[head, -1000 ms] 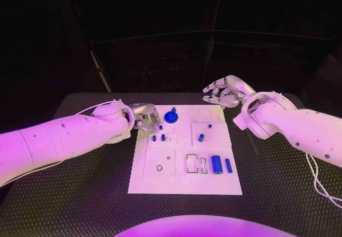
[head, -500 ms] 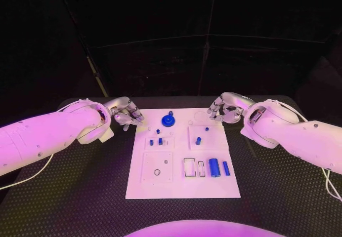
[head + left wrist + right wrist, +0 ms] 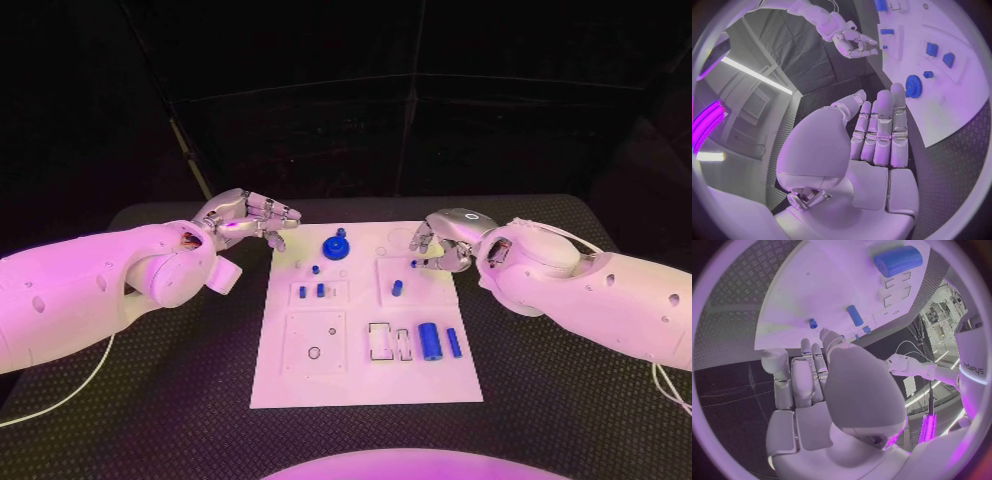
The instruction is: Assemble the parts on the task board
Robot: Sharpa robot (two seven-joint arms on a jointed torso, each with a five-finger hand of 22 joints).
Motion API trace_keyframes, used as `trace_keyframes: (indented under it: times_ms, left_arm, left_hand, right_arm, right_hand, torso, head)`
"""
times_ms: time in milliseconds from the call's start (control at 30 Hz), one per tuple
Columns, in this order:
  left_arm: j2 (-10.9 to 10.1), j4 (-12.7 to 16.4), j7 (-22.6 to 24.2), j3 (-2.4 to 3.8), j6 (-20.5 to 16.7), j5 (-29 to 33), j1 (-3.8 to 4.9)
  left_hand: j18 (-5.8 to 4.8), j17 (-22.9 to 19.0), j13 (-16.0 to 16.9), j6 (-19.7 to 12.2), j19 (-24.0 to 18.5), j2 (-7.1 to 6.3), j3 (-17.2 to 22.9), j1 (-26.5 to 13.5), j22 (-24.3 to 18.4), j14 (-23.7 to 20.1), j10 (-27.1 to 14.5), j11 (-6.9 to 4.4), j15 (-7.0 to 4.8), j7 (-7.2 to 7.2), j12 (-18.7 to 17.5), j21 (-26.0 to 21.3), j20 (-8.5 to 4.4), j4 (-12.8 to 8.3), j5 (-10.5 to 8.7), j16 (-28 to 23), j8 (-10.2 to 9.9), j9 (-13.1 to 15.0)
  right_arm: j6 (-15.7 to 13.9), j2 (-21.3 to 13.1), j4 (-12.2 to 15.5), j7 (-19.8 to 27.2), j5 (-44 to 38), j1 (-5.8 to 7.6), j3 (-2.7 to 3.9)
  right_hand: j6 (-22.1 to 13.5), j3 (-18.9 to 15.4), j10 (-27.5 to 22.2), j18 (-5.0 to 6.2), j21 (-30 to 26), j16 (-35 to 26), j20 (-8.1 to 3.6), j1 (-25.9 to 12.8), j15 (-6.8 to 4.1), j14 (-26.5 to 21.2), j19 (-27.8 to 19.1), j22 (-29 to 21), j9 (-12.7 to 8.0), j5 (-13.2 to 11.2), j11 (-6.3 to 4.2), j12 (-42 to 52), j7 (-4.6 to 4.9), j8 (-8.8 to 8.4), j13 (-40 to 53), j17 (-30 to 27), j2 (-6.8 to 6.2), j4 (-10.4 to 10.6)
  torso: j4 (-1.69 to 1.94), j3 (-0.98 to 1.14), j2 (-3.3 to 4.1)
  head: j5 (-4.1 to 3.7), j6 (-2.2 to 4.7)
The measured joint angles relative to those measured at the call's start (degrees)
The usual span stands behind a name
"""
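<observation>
The white task board (image 3: pixel 368 375) lies mid-table, also seen in the left wrist view (image 3: pixel 954 35) and the right wrist view (image 3: pixel 811 285). A blue gear (image 3: pixel 336 248) (image 3: pixel 913 86) stands near its far edge. Small blue pegs (image 3: pixel 316 289) and a blue pin (image 3: pixel 397 289) (image 3: pixel 854 315) sit mid-board. A thick blue cylinder (image 3: pixel 428 340) (image 3: pixel 898 260) and a slim one (image 3: pixel 453 342) lie at the near right. My left hand (image 3: pixel 248 218) (image 3: pixel 879 130) hovers off the board's far left corner, fingers straight and empty. My right hand (image 3: pixel 440 245) (image 3: pixel 817 370) hangs over the far right edge, holding nothing.
Black ribbed table (image 3: pixel 130 400) surrounds the board on all sides. Both white forearms (image 3: pixel 87 290) (image 3: pixel 606 290) stretch over the table's left and right sides. Rectangular recesses (image 3: pixel 389 340) sit beside the thick cylinder.
My left hand has risen by the board's far left corner. My right hand has come in from beyond the far edge to the board's far right corner.
</observation>
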Motion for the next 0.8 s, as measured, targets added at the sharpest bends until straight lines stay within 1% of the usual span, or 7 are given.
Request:
trace_keyframes:
  times_ms: [33,133,367,400,633,733,800]
  left_arm:
    - [0.0,0.11,0.34,-0.02,0.04,0.99,0.0]
    - [0.01,0.3,1.12,-0.1,0.29,3.78,-0.01]
    - [0.05,0.76,2.39,-0.2,1.24,8.2,-0.04]
    - [0.05,0.8,2.49,-0.21,1.34,8.51,-0.04]
    - [0.03,0.98,2.9,-0.23,1.86,10.07,-0.04]
    - [0.02,1.0,2.93,-0.24,1.94,10.43,-0.04]
    - [0.02,1.03,2.95,-0.24,1.99,10.61,-0.04]
  left_hand:
    - [0.0,-0.13,0.0,0.0,-0.11,0.0,-0.17,0.0,-0.08,-0.08,0.0,0.0,-0.06,0.0,0.0,-0.28,-0.08,-0.17,0.0,0.0,0.0,-0.05]
    - [0.0,-0.31,0.0,0.0,-0.11,0.0,-0.23,0.0,-0.14,-0.08,0.0,0.0,-0.06,0.0,0.0,-0.32,-0.08,-0.23,0.0,0.0,0.0,-0.05]
    - [-0.01,-0.39,0.0,0.0,-0.11,0.0,-0.23,0.0,-0.2,-0.08,0.0,0.0,-0.06,0.0,0.0,-0.32,-0.08,-0.23,0.0,0.0,0.0,-0.05]
    - [-0.01,-0.39,0.0,0.0,-0.11,0.21,-0.23,0.21,-0.19,-0.08,0.0,0.0,-0.06,0.0,0.0,-0.32,-0.08,-0.23,0.0,0.0,0.0,-0.05]
    - [-0.01,-0.49,0.0,-0.22,-0.11,0.23,-0.23,0.24,-0.25,-0.08,-0.01,0.0,-0.06,0.22,0.0,-0.32,-0.08,-0.23,0.0,0.0,0.0,-0.05]
    - [-0.01,-0.49,0.0,-0.22,-0.11,0.23,-0.23,0.24,-0.25,-0.08,0.0,0.0,-0.06,0.22,0.0,-0.32,-0.08,-0.23,0.0,0.0,0.0,-0.05]
    - [-0.01,-0.49,0.0,-0.22,-0.11,0.23,-0.23,0.24,-0.25,-0.07,-0.01,0.0,-0.06,0.22,0.0,-0.32,-0.08,-0.23,0.0,0.0,0.0,-0.05]
  right_arm:
    - [0.08,0.25,-0.05,-0.09,-0.28,-0.04,-0.09]
    - [0.45,0.93,-0.36,-0.3,-0.96,-0.16,-0.26]
    - [2.13,1.83,-1.29,-0.79,-1.99,-0.37,-0.4]
    - [2.3,1.93,-1.39,-0.85,-2.08,-0.41,-0.41]
    - [3.09,2.59,-2.12,-1.18,-2.65,-0.48,-0.44]
    - [3.25,2.82,-2.41,-1.28,-2.81,-0.49,-0.44]
    - [3.33,2.93,-2.63,-1.34,-2.88,-0.51,-0.44]
  right_hand:
    - [-0.17,0.12,0.0,0.0,0.15,0.0,0.0,0.0,0.0,0.0,0.0,0.08,0.0,0.0,0.0,-0.2,0.17,-0.27,-0.18,0.0,0.0,-0.12]
    - [-0.18,0.29,0.0,0.0,0.16,0.0,0.19,0.0,0.0,0.0,0.2,0.32,0.0,0.0,0.0,-0.21,0.18,-0.31,-0.47,0.0,0.0,0.03]
    - [-0.18,0.49,-0.21,0.0,0.16,0.0,0.19,-0.22,0.2,0.21,0.2,0.36,0.01,0.0,0.21,-0.82,0.18,-0.6,-1.03,0.0,-0.22,-0.17]
    - [-0.18,0.59,-0.21,0.01,0.16,0.0,0.19,-0.22,0.2,0.21,0.2,0.36,0.01,0.0,0.21,-0.83,0.18,-0.6,-1.09,0.0,-0.22,-0.28]
    - [-0.18,1.67,-0.21,0.01,0.16,0.0,0.4,-0.22,0.41,0.0,-0.01,0.41,0.1,-0.01,0.21,-1.07,0.18,-0.61,-1.68,-0.05,-0.22,-0.57]
    - [-0.18,2.63,-0.21,0.01,0.38,0.0,0.4,-0.21,0.41,0.0,-0.01,0.41,0.1,-1.0,0.2,-1.45,0.18,-0.97,-2.16,-0.05,-0.21,-0.85]
    - [0.03,2.93,-0.21,0.01,0.39,0.0,0.4,0.02,0.41,0.0,-0.01,0.51,0.1,-1.14,0.2,-1.45,-0.03,-0.97,-2.4,-0.05,0.03,-1.03]
  torso:
    - [-0.01,0.0,0.0]
    - [-0.01,-0.01,0.0]
    - [-0.01,-0.04,0.04]
    - [-0.01,-0.04,0.06]
    - [-0.01,-0.04,0.13]
    - [-0.01,-0.02,0.14]
    - [-0.01,-0.01,0.14]
  head:
    - [-0.04,0.01]
    - [-0.16,0.07]
    - [-0.26,0.13]
    - [-0.24,0.13]
    - [-0.18,-0.08]
    - [-0.18,-0.2]
    - [-0.18,-0.3]
